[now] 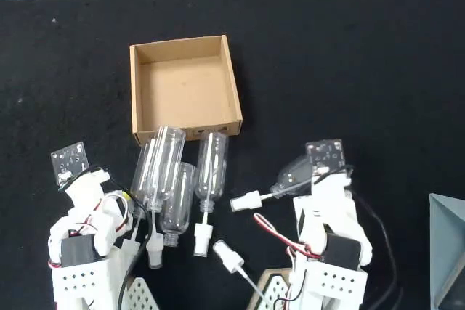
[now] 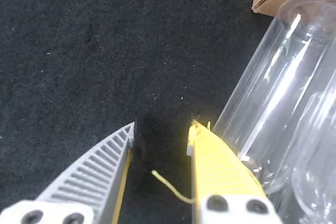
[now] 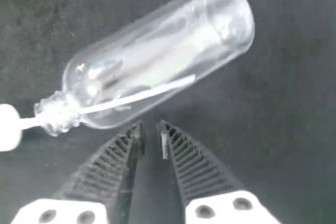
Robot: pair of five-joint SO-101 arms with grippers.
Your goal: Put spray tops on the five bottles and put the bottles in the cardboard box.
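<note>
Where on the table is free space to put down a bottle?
Bare: the black cloth right of the cardboard box, and the strip left of it. Crowded: the near side of the box, where bottles and spray tops lie.

Left arm (image 1: pixel 91 226): folded low over its base, wrist pitched downward. The left gripper (image 2: pixel 162 129) points down with one grey finger and one yellow finger clearly parted, and nothing sits between them. Right arm (image 1: pixel 330 226): folded in much the same way beside it, with a red wire looping along its inner side, and the right gripper (image 3: pixel 150 128) aims down, its two dark ribbed fingers a narrow slit apart and empty.
</note>
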